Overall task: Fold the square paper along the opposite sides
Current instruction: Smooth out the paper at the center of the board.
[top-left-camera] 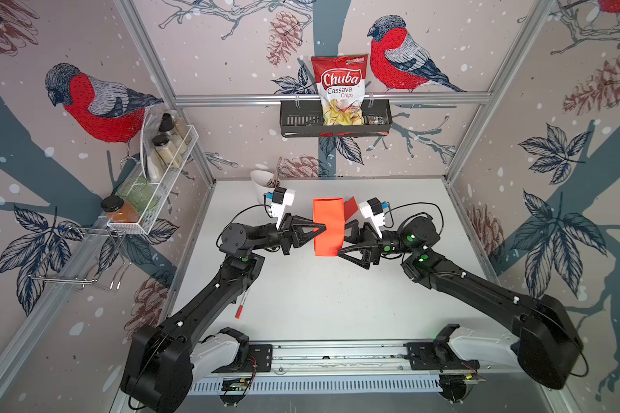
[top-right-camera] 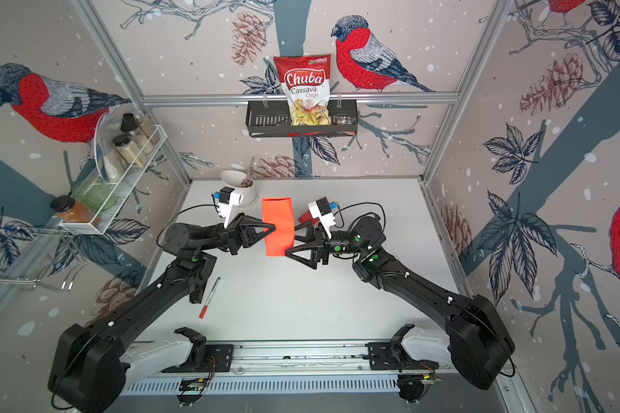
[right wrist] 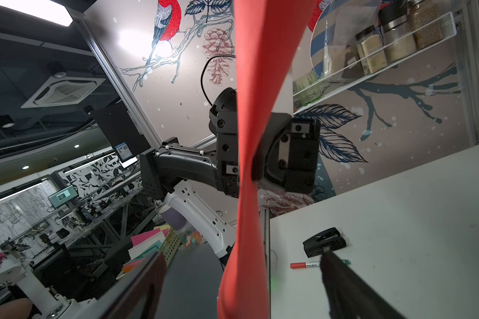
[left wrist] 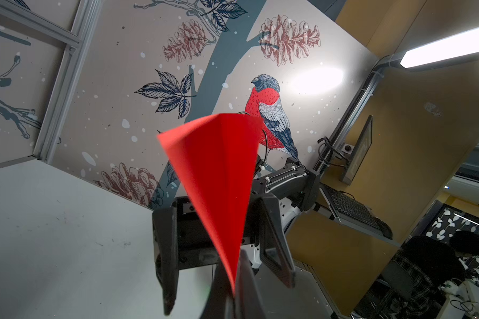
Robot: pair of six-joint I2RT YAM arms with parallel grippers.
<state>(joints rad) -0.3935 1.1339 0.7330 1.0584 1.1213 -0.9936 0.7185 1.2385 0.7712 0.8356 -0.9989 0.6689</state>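
Red paper (top-left-camera: 328, 229), doubled over, held clear above the table (top-left-camera: 337, 304), its far and near ends free. Bare tabletop below and toward the front rail; marker (top-left-camera: 240, 305) beside the left arm, white cup (top-left-camera: 261, 184) at the rear. Left gripper (top-left-camera: 322, 227) clamped on the paper's left edge. Right gripper (top-left-camera: 345, 239) spread wide, fingers straddling the right edge, with gaps on both sides in the right wrist view.

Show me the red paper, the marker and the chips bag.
red paper (top-left-camera: 333, 219), in a top view, sheet's middle
marker (top-right-camera: 210, 297), in a top view, its barrel
chips bag (top-left-camera: 340, 80), in a top view, printed front
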